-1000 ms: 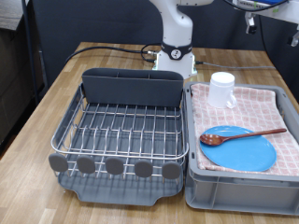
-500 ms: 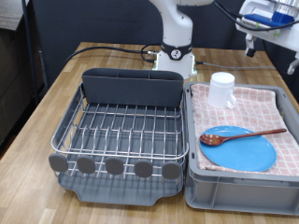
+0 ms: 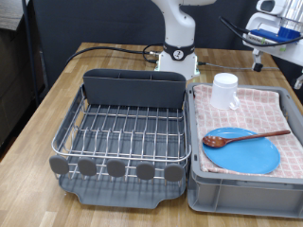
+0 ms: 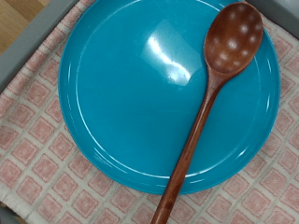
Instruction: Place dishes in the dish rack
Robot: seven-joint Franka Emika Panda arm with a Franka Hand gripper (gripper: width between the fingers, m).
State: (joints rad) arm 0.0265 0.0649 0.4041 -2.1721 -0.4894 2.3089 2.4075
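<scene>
The bright-blue plate (image 3: 242, 151) lies on the pink checked cloth in the grey tub, with the reddish-brown wooden spoon (image 3: 244, 138) lying across it. The wrist view shows the plate (image 4: 140, 103) and spoon (image 4: 210, 103) from straight above, with no fingers in view. The white cup (image 3: 224, 91) stands at the tub's far end. The wire dish rack (image 3: 121, 130) on its dark grey tray holds nothing. My gripper (image 3: 278, 72) hangs high at the exterior view's top right, above the tub. Its two dark fingers are apart, with nothing between them.
The grey tub (image 3: 244, 194) stands at the exterior view's right, side by side with the rack. The rack's grey utensil trough (image 3: 133, 88) runs along its far side. The robot base (image 3: 176, 57) is behind both. A cable (image 3: 114, 49) lies on the wooden table.
My gripper has come down into the exterior view at the top right, moving lower. The dishes and the rack have not moved.
</scene>
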